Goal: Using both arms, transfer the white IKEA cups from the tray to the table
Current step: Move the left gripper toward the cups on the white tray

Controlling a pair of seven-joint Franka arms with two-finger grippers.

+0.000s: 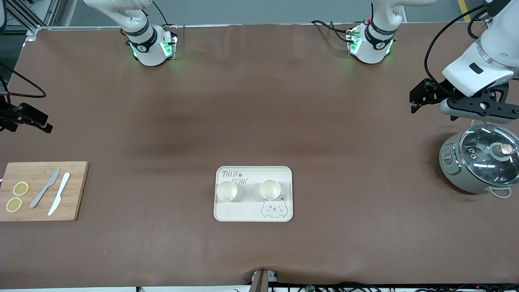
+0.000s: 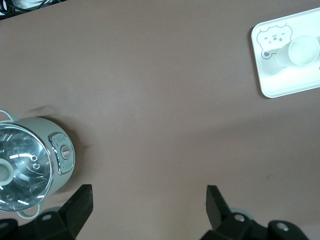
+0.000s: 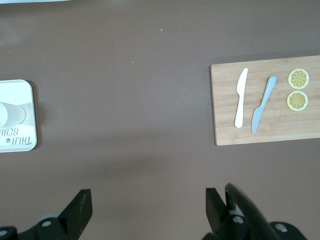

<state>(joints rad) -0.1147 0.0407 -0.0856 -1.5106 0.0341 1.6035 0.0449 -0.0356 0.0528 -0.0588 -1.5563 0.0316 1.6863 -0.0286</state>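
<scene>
On the brown table [image 1: 259, 101] the bear-printed tray [image 1: 253, 215] lies near the front camera's edge, midway between the two ends, and both white IKEA cups [image 1: 226, 191] [image 1: 270, 189] stand upright on it, side by side and apart. A wooden cutting board [image 1: 73, 194] with two knives and two lemon slices sits at the right arm's end, a lidded pot [image 1: 478, 162] at the left arm's end. The left gripper [image 2: 147, 200] hangs over the table by the pot, fingers spread and empty; the right gripper [image 3: 147, 202] hangs near the board, likewise spread and empty.
</scene>
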